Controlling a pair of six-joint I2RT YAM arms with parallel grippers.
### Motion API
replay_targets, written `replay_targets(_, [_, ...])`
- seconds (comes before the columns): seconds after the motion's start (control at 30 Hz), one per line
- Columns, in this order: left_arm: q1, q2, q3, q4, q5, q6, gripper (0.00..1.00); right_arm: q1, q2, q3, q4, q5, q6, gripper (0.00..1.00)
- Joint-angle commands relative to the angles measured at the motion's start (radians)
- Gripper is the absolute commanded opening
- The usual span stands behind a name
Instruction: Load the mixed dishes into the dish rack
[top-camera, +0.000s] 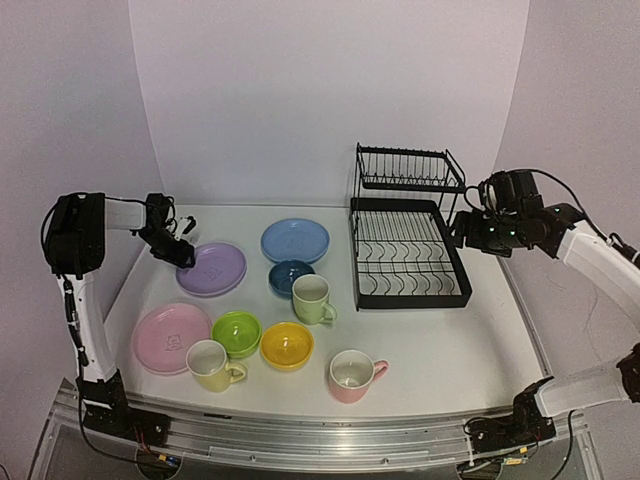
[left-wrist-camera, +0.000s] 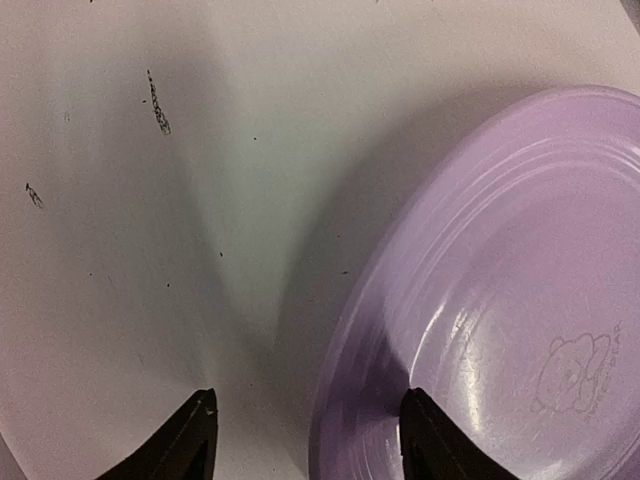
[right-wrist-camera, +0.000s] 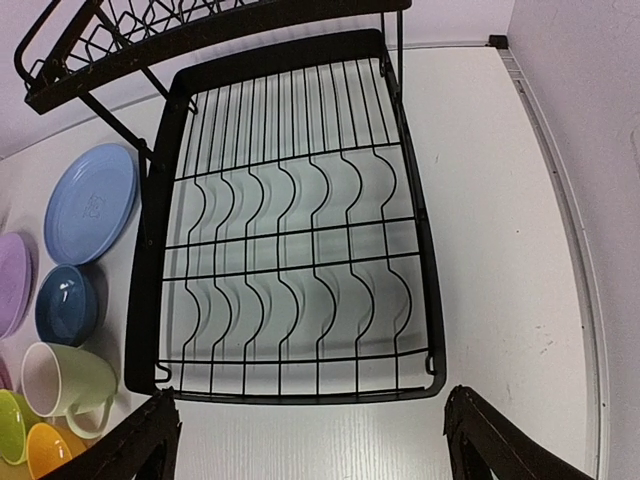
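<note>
The black wire dish rack (top-camera: 415, 300) stands at the right, both tiers bare. The dishes lie on the table to its left: lilac plate (top-camera: 212, 268), blue plate (top-camera: 295, 240), pink plate (top-camera: 170, 338), dark blue bowl (top-camera: 290, 276), green bowl (top-camera: 237, 333), yellow bowl (top-camera: 287, 344), pale green mug (top-camera: 312, 298), yellow mug (top-camera: 210, 364), pink mug (top-camera: 352, 374). My left gripper (top-camera: 180, 250) is open at the lilac plate's left rim (left-wrist-camera: 480, 300); in the left wrist view (left-wrist-camera: 310, 440) its jaws straddle that rim, one over the table, one over the plate. My right gripper (top-camera: 462, 232) is open and empty beside the rack's right side (right-wrist-camera: 428, 260).
The white table has walls behind and at both sides. The right wrist view also shows the blue plate (right-wrist-camera: 90, 205), dark blue bowl (right-wrist-camera: 65, 305) and pale green mug (right-wrist-camera: 65, 385) left of the rack. A strip of bare table runs right of the rack (right-wrist-camera: 500, 200).
</note>
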Motion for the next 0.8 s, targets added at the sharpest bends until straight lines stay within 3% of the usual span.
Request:
replay_targets(0.0, [0.002,0.030,0.017,-0.017,0.028,0.003,0.51,0.001,-0.017,0.036,-0.008,-0.029,0.037,0.88])
replay_targets(0.07, [0.002,0.026,0.007,-0.025,0.047,-0.002,0.35,0.001,-0.017,0.039,-0.008,-0.031,0.045,0.88])
replay_targets(0.17, [0.002,0.015,0.021,-0.035,0.052,-0.042,0.03,0.001,-0.003,0.062,-0.008,-0.039,0.065,0.87])
replay_targets(0.2, [0.002,0.009,0.031,-0.034,0.052,-0.059,0.00,0.001,0.005,0.073,-0.008,-0.046,0.071,0.87])
replay_targets(0.57, [0.046,-0.203,0.179,0.032,0.099,-0.106,0.00,0.019,0.075,0.268,-0.016,-0.199,0.177,0.90])
replay_targets(0.67, [0.043,-0.269,0.214,0.070,0.160,-0.141,0.00,0.064,0.127,0.372,-0.016,-0.246,0.197,0.90])
replay_targets(0.77, [0.035,-0.277,0.307,0.010,0.212,-0.214,0.00,0.136,0.199,0.498,-0.016,-0.271,0.179,0.90])
